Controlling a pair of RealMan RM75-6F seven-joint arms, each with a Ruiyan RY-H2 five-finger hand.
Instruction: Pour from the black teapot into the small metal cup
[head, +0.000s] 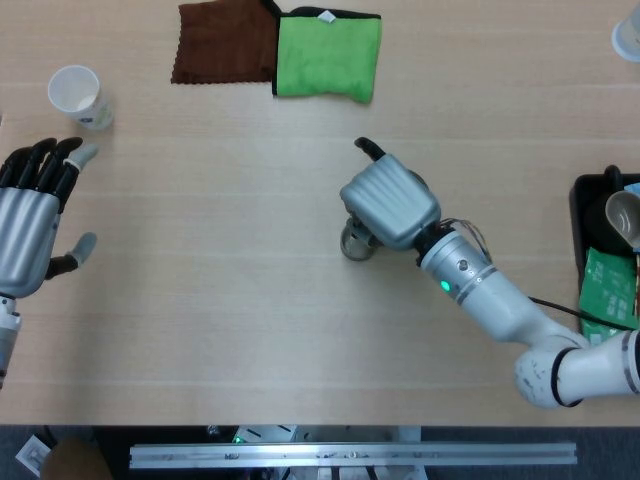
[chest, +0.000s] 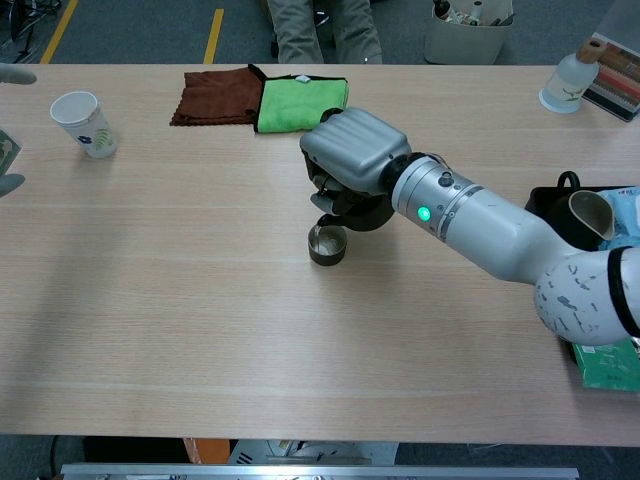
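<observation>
My right hand (head: 388, 200) (chest: 352, 152) grips the black teapot (chest: 362, 208), which is tilted to the left and mostly hidden under the hand. Its spout hangs right over the small metal cup (chest: 327, 245) (head: 356, 242), and a thin stream runs down into the cup in the chest view. The cup stands upright on the wooden table (head: 220, 300), partly covered by the hand in the head view. My left hand (head: 30, 225) hovers open at the far left edge, fingers spread, holding nothing.
A white paper cup (head: 78, 95) stands at the back left. A brown cloth (head: 222, 42) and a green cloth (head: 328, 55) lie at the back middle. A black tray (head: 606, 250) with a cup and green packets sits at the right edge. A bottle (chest: 571, 78) is far right.
</observation>
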